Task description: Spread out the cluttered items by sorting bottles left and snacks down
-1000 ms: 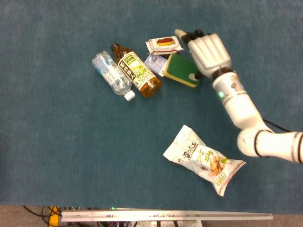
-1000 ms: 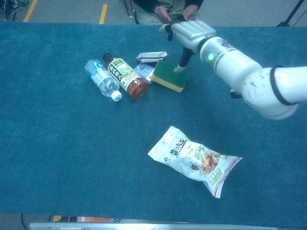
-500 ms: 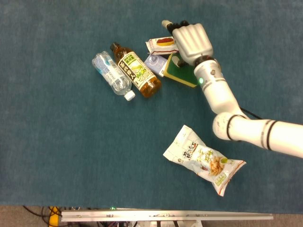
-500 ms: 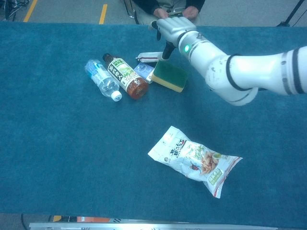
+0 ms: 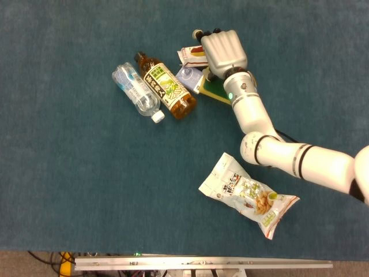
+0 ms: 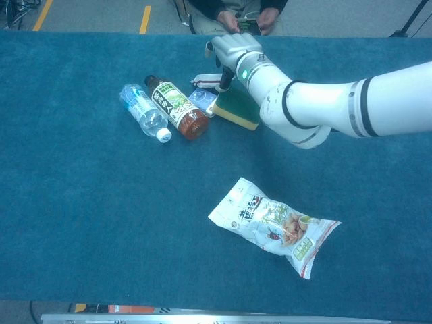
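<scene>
Fingers of right hand curled over small snack packet, upper centre; hold cannot be confirmed

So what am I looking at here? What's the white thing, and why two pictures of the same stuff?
The white thing is a robot arm ending in a mechanical right hand. Both pictures come from the robot's own cameras at the same moment: the head view looks straight down, the chest view looks across the blue table. On it lie a clear water bottle, a brown tea bottle, a small blue packet, a green and yellow sponge, a small red and white snack packet and, nearer the robot, a big snack bag. The hand is over the small snack packet, pointing nearly level, away from the robot; whether it grips anything can't be seen. The other hand is out of view.
</scene>
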